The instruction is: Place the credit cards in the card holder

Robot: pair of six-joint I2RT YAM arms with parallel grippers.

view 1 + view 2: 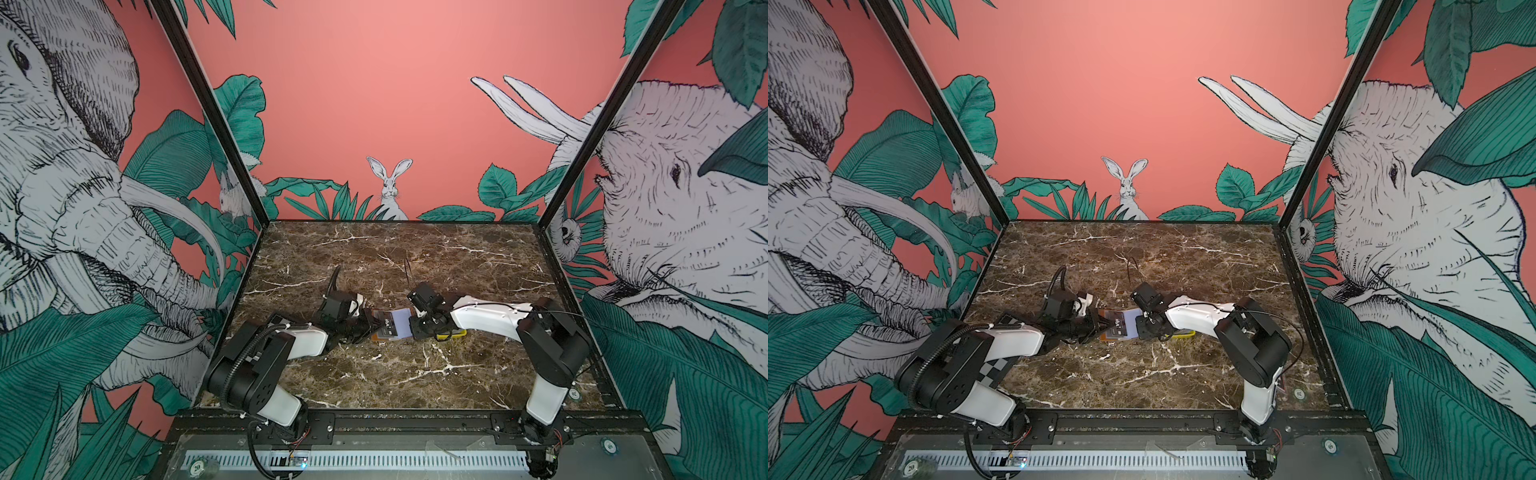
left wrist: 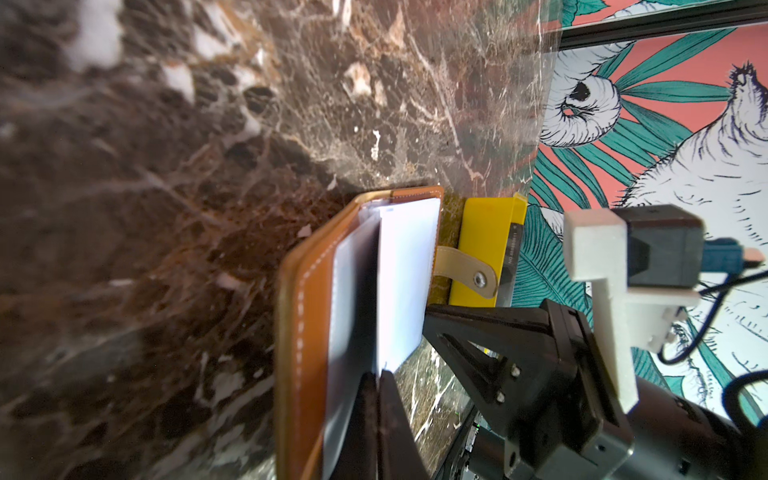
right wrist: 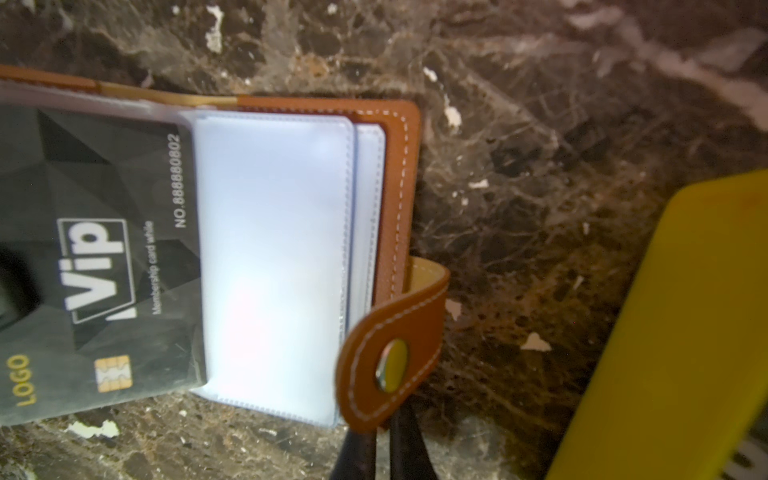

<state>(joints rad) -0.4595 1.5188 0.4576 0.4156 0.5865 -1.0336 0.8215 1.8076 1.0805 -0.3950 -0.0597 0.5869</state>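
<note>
Left gripper sits at the left end of the card holder, jaws clenched on the left end of a credit card. The card is dark grey with white "Vip" lettering face up and lies across the holder's left half. Frosted plastic laps over one long edge; how deep it sits in a sleeve cannot be told. The holder lies open and flat on the marble table, between the two grippers. Clear sleeves lie on its right half with the tan cover showing around them. The snap tab sticks out unfastened from the holder's right edge. Right gripper is at that same edge, jaws pinched nearly closed on the holder just beside the tab, which hides the exact bite. The yellow tray is just right of the holder, with a strip of table between them. A second card with white numbering lies in the tray.
</note>
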